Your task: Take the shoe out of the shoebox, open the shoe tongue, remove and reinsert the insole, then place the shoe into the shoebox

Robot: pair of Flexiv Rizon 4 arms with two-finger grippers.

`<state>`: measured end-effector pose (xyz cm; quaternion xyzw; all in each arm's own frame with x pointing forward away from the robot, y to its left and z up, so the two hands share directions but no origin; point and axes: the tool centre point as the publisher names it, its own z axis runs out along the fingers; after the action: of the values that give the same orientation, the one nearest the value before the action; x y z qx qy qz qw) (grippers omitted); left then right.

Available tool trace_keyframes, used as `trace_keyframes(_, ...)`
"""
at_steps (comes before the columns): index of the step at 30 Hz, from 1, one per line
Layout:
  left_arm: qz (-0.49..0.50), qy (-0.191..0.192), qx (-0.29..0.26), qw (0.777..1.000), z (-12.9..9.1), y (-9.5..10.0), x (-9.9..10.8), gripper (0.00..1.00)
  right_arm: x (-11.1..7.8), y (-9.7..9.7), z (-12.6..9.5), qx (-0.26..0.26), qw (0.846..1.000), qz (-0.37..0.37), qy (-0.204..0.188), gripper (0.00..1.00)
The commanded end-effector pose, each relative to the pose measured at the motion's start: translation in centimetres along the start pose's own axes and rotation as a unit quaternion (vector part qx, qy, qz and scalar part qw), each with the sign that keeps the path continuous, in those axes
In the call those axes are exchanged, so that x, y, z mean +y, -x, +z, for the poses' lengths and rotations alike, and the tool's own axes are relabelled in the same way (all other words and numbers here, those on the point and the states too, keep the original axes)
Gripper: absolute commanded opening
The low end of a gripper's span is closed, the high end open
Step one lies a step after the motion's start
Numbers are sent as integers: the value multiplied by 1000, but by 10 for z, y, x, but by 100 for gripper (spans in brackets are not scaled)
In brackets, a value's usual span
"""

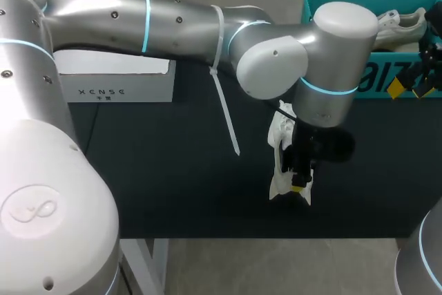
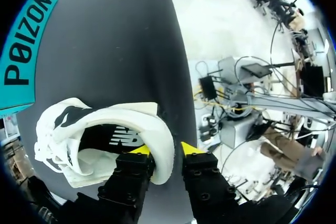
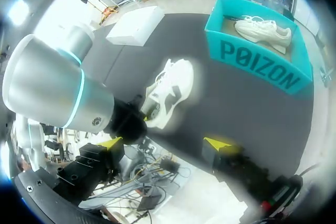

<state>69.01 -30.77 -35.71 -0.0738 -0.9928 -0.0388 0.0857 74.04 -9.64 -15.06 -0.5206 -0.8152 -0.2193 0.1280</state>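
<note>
One white shoe (image 2: 131, 116) over black worktop (image 1: 173, 170), padded rounded heel about to be pinched by left hand (image 2: 167, 150); right hand (image 3: 167, 144) spread by teal shoebox (image 3: 257, 66) at far right corner.

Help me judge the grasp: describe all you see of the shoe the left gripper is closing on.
The shoe is a white sneaker with black side panels, white laces and a dark insole inside. The left gripper is closing on its heel rim, one finger inside, one outside. It is over the black mat, outside the teal shoebox; contact with the mat is unclear.
</note>
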Motion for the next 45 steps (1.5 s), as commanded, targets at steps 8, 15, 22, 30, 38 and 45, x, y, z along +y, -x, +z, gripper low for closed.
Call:
trace_keyframes(8,5,-10,2,1000,4,-2,6,0,2,1,1,0,1000,1,-3,100)
trace_keyframes(15,11,1,-21,1000,-20,-6,25,0,2,1,1,0,1000,1,-3,100)
trace_keyframes(22,18,41,-44,998,-62,-3,82,0,2,1,1,0,1000,1,-3,100)
trace_keyframes(30,70,56,-82,993,-110,12,158,0,2,1,1,0,1000,1,-3,100)
trace_keyframes(38,75,77,-74,991,-124,30,205,0,2,1,1,0,1000,1,-3,100)
trace_keyframes(45,75,77,-74,991,-124,30,205,0,2,1,1,0,1000,1,-3,100)
